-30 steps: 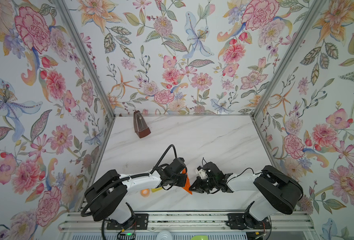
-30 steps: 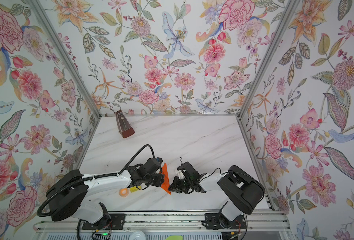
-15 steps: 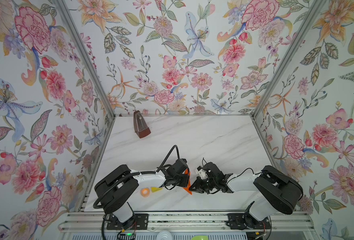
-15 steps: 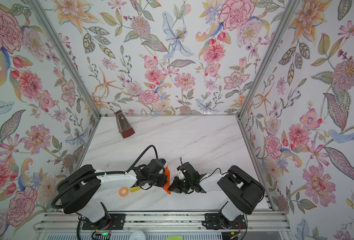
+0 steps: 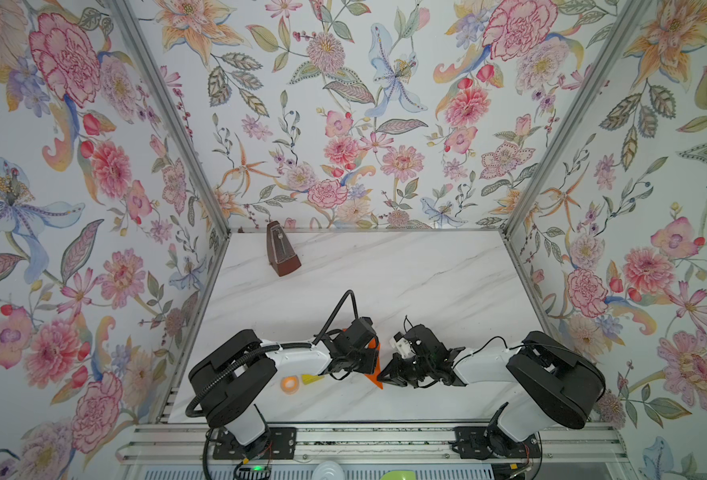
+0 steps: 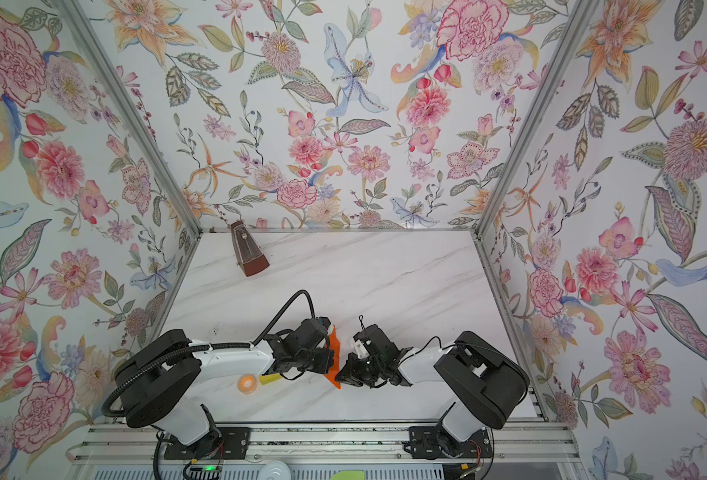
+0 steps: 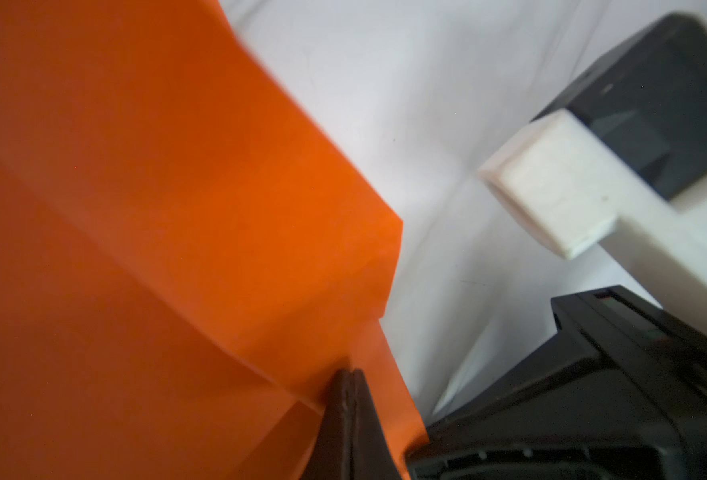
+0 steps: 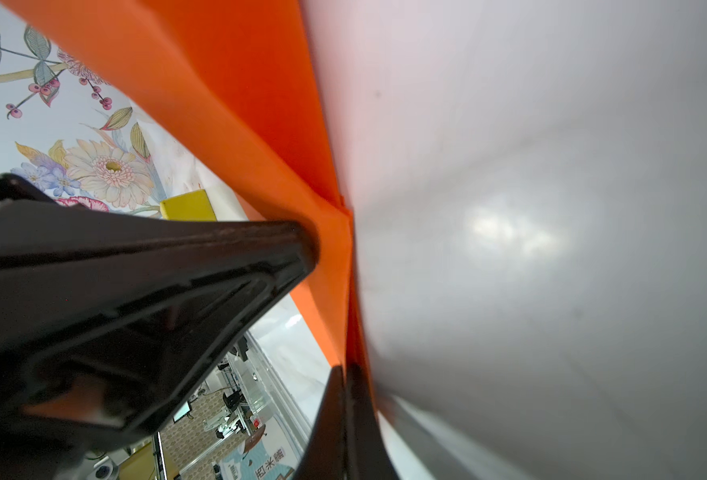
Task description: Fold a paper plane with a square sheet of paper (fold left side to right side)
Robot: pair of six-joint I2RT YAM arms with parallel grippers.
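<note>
Paper [image 6: 334, 348] in left tool [image 7: 349, 372], right tool [image 8: 344, 368]

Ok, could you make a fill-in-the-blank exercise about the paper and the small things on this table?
1. The paper pinched by the left gripper and the right gripper is ___ in colour.
2. Beside the tape ring lies a small ___ block.
3. In both top views the metronome stands near the far ___ corner of the table.
Missing words: orange; yellow; left.
</note>
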